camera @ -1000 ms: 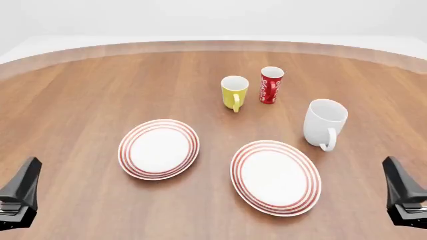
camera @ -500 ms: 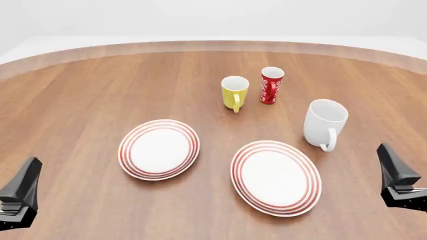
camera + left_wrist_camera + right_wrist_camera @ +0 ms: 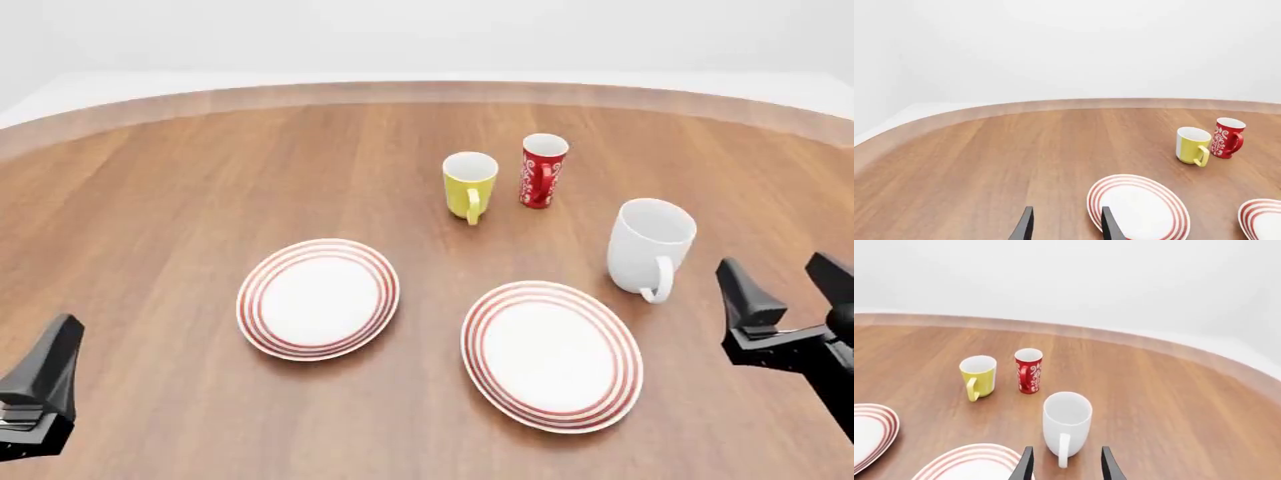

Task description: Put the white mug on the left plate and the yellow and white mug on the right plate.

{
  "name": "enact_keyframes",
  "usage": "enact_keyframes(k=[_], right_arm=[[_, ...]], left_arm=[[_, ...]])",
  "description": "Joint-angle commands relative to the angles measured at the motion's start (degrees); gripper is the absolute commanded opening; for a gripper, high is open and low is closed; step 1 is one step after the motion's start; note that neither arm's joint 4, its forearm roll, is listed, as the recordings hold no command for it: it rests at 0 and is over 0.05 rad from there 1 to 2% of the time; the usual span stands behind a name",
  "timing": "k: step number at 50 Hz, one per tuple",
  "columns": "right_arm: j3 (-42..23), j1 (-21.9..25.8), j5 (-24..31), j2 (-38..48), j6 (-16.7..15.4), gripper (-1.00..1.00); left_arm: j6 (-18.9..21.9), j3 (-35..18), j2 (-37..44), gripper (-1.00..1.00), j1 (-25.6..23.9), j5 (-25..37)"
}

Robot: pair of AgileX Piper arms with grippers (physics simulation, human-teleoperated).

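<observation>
The white mug (image 3: 651, 248) stands upright at the right of the table, handle toward me, also in the right wrist view (image 3: 1066, 424). The yellow and white mug (image 3: 469, 185) stands further back near the middle. The left plate (image 3: 319, 297) and the right plate (image 3: 551, 354) lie bare in front. My right gripper (image 3: 787, 290) hovers open just right of the white mug, apart from it. My left gripper (image 3: 40, 385) sits open at the near left corner, holding nothing; its fingertips (image 3: 1025, 226) are well apart from the left plate.
A slim red cup (image 3: 542, 170) with white lettering stands right beside the yellow and white mug. The table's curved far edge (image 3: 427, 92) runs behind the cups. In the right wrist view the red cup (image 3: 1029, 371) and the yellow and white mug (image 3: 979, 377) stand beyond the white mug.
My right gripper has risen and moved forward and left, from the near right corner toward the white mug. The left gripper, mugs and plates have not moved.
</observation>
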Motion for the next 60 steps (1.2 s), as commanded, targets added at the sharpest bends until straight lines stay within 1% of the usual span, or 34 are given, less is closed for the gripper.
enact_keyframes(k=[1, 11, 14, 17, 25, 37, 38, 41, 42, 46, 60], right_arm=[[-0.59, 0.46, -9.75, 12.16, -0.08, 1.00], [-1.44, 0.26, -14.64, 18.79, 0.11, 1.00], [-1.62, 0.27, -17.46, 22.29, 0.20, 1.00], [-1.84, 0.39, -19.05, 24.57, 0.24, 1.00], [-2.57, 0.43, -22.50, 29.83, 0.23, 1.00], [-4.49, -0.41, -27.19, 38.01, 1.26, 1.00], [-5.02, -0.57, -28.91, 40.81, 1.11, 1.00], [-5.70, -0.81, -29.85, 42.73, 1.03, 1.00], [-7.55, -1.14, -34.48, 51.06, 1.01, 1.00], [-7.58, -1.11, -35.43, 52.45, 1.02, 1.00], [-8.35, -0.81, -35.81, 54.58, 1.06, 1.00]], left_arm=[[0.00, 0.00, 0.00, 1.00, 0.00, 0.00], [0.00, 0.00, 0.00, 1.00, 0.00, 0.00], [0.00, 0.00, 0.00, 1.00, 0.00, 0.00], [0.00, 0.00, 0.00, 1.00, 0.00, 0.00], [0.00, 0.00, 0.00, 1.00, 0.00, 0.00], [0.00, 0.00, 0.00, 1.00, 0.00, 0.00], [0.00, 0.00, 0.00, 1.00, 0.00, 0.00], [0.00, 0.00, 0.00, 1.00, 0.00, 0.00], [0.00, 0.00, 0.00, 1.00, 0.00, 0.00], [0.00, 0.00, 0.00, 1.00, 0.00, 0.00], [0.00, 0.00, 0.00, 1.00, 0.00, 0.00]])
